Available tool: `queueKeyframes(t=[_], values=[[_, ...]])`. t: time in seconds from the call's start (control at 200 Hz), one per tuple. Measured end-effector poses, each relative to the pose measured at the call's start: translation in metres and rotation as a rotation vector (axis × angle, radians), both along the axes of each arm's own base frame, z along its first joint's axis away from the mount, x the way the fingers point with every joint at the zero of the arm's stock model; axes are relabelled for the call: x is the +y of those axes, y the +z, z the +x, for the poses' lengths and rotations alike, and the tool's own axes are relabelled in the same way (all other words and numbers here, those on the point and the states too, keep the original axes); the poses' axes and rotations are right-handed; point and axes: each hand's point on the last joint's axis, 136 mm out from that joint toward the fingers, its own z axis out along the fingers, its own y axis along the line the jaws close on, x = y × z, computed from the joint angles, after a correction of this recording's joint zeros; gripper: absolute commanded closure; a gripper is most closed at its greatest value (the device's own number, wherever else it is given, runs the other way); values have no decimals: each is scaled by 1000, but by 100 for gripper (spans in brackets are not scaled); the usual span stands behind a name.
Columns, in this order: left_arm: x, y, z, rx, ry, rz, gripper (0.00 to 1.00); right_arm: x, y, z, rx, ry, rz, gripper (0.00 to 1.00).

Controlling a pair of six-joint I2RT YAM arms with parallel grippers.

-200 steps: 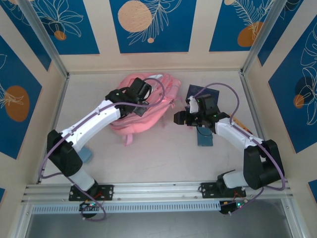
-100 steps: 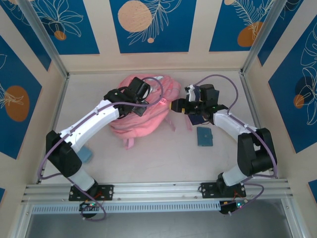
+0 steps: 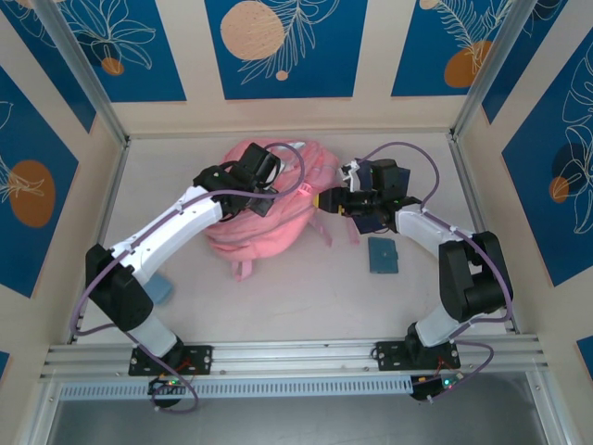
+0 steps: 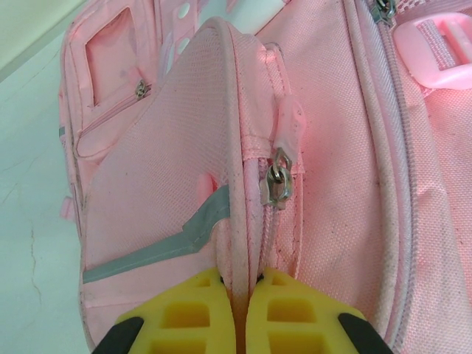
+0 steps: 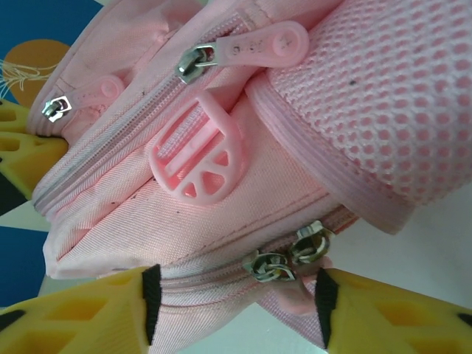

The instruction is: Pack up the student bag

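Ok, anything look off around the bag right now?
Nothing damaged or spilled. The student bag lies slumped, the left tool pinching a fabric fold beside a zipper. Twin zipper pulls between the open fingers of the right tool sit together, closed.

Left arm covering part of large soft pink fabric backpack; left end effector fingers cut by bottom edge; small blue thing half-hidden, unidentifiable.
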Motion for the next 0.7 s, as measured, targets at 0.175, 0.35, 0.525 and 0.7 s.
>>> queueKeyframes(t=[0.175, 0.35, 0.525, 0.7], values=[[0, 0, 0, 2, 1, 0, 97, -1, -7, -4, 8, 6, -8, 57], [0, 0, 0, 4, 2, -3, 97, 0, -7, -7, -5, 26, -7, 77], [0, -1, -1, 7, 5, -8, 97, 3, -12, -9, 1, 39, -16, 79], [0, -1, -1, 9, 10, -12, 97, 2, -16, -6, -10, 25, -40, 84]])
